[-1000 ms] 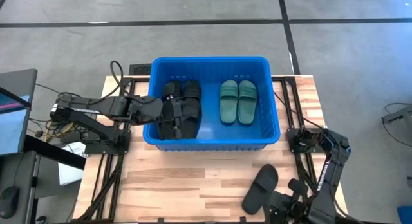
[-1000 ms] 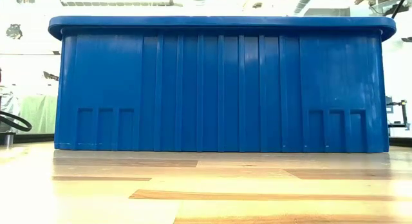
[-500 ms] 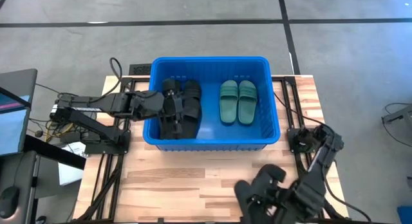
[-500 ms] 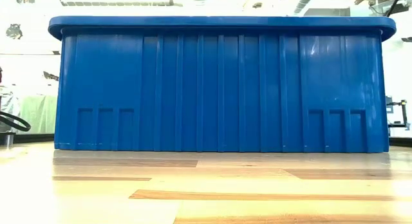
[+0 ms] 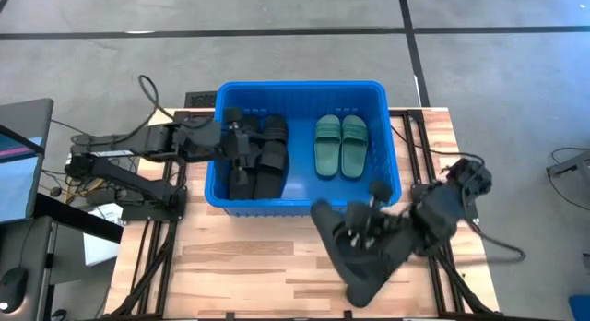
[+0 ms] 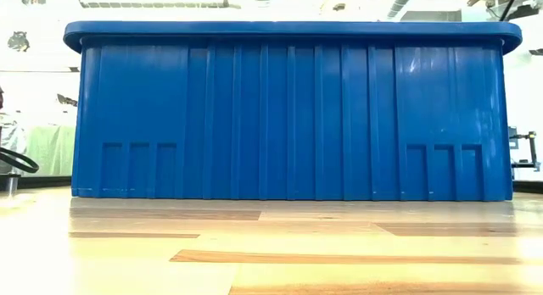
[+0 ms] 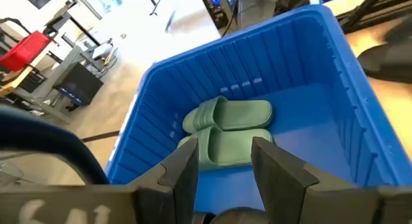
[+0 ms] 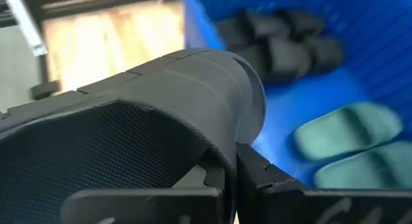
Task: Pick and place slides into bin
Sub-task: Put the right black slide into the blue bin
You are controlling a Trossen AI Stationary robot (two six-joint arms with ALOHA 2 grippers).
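Observation:
The blue bin stands at the table's far middle; the low view shows only its near wall. Inside, black slides lie at the left and two pale green slides side by side at the right, soles down. My left gripper hangs open above the black slides; in its wrist view the green slides show between its fingers. My right gripper is shut on another black slide, held in the air just before the bin's near wall. My right gripper pinches the black slide's wide strap at its edge between its two fingers, which slant down toward the bin. The slide is lifted clear of the table and hangs tilted below the fingers, its textured flat side turned toward the wrist.
Bare wooden table top lies in front of the bin. A monitor and cables stand off the table's left side. The bin's middle floor between the black and green slides is bare.
My right gripper has risen from the table's near right corner and swung toward the bin, turning as it went; the black slide has come up with it, lifted clear of the table. My left gripper has drifted slightly toward the far edge over the black slides.

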